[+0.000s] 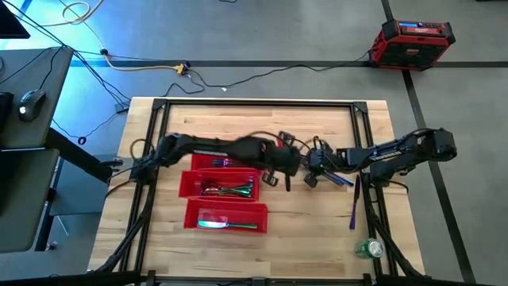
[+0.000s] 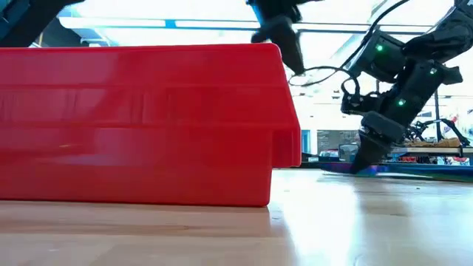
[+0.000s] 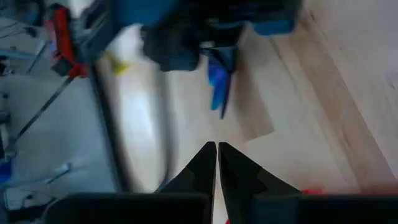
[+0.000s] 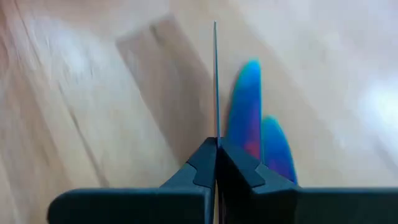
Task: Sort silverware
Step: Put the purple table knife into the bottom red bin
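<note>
From above, you see no writing you can read. The red tray [image 1: 225, 195] lies left of centre on the table [image 1: 317, 246], with cutlery in its middle [image 1: 228, 189] and near [image 1: 226, 225] compartments. The left gripper [image 1: 286, 179] hangs just right of the tray with its fingers together and nothing between them. The right gripper [image 1: 316, 176] is beside it, near the blue pieces [image 1: 340, 179]; a purple piece [image 1: 354, 205] lies apart nearer the table edge, and a green can [image 1: 369, 249] stands at the corner.

At table height, the tray wall [image 2: 140, 122] blocks your left half; the right gripper [image 2: 363, 161] reaches down to the blue pieces [image 2: 392, 169].

Your left wrist camera shows closed fingers [image 3: 202, 165] aimed at the right arm above blue cutlery [image 3: 217, 87].

Your right wrist camera shows fingers [image 4: 202, 163] clamped on a thin piece [image 4: 215, 81] seen edge-on, with two blue pieces [image 4: 249, 106] just beside it.
</note>
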Controlling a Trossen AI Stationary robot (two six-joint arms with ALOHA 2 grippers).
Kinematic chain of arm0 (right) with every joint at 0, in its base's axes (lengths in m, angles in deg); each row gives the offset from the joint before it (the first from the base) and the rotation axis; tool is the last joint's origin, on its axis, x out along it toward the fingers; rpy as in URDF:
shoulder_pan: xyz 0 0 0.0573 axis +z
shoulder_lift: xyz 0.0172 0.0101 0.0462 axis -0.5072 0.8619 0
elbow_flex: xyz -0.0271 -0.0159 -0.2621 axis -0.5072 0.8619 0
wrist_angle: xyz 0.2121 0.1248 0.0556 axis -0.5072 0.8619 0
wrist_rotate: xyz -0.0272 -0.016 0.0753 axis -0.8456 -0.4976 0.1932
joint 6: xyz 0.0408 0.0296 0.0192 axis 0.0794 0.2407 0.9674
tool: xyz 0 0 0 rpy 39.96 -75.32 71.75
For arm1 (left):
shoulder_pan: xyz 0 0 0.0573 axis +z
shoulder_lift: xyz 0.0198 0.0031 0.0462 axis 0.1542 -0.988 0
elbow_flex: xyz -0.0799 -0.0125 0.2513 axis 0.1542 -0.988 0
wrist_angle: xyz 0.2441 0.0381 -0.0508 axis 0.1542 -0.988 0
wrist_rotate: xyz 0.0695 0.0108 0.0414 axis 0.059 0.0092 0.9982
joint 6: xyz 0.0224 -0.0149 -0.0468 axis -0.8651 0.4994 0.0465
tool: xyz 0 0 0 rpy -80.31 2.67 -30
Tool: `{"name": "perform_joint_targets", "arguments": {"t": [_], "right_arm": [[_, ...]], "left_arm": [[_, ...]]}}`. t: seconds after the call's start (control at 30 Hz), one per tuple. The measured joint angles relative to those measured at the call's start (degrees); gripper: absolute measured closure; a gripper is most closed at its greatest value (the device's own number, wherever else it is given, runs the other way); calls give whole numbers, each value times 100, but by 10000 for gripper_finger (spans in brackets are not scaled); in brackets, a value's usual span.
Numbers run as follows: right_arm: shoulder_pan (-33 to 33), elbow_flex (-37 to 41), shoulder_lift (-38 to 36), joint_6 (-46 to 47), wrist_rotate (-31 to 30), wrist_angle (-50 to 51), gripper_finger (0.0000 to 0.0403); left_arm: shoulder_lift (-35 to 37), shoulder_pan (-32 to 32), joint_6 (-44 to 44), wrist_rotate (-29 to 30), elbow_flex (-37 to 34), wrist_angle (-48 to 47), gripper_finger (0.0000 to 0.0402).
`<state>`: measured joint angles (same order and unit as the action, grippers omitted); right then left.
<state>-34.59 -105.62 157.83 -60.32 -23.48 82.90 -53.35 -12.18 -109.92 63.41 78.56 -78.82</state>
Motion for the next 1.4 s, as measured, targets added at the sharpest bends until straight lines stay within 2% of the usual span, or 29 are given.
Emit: {"name": "perform_joint_targets", "arguments": {"t": [0.17, 0.37, 0.53, 0.73, 0.9, 1.07, 1.4], "right_arm": [[336, -341, -134, -58, -146, 391, 403], [1031, -1785, -229, -225, -684, 1433, 403], [1494, -3159, -216, -487, -998, 1960, 403], [1950, -4433, -50, -846, -1026, 1923, 403], [2250, -5416, 669, -1112, -749, 1930, 403], [2424, -6559, 1725, -1144, 4, 2170, 403], [2315, -9201, 3994, -822, 1203, 4063, 403]], "left_arm": [[916, -61, 743, 561, -2, -1164, 401], [2084, -373, 2131, 940, 1, -2147, 401], [2829, -955, 3048, 1559, 2, -2648, 401], [3234, -1949, 4100, 2565, 0, -3326, 401], [3368, -2679, 4379, 2858, 0, -3314, 401], [3397, -3191, 4665, 3072, 0, -3314, 401], [3397, -3764, 5179, 3141, 0, -3315, 401]]}}
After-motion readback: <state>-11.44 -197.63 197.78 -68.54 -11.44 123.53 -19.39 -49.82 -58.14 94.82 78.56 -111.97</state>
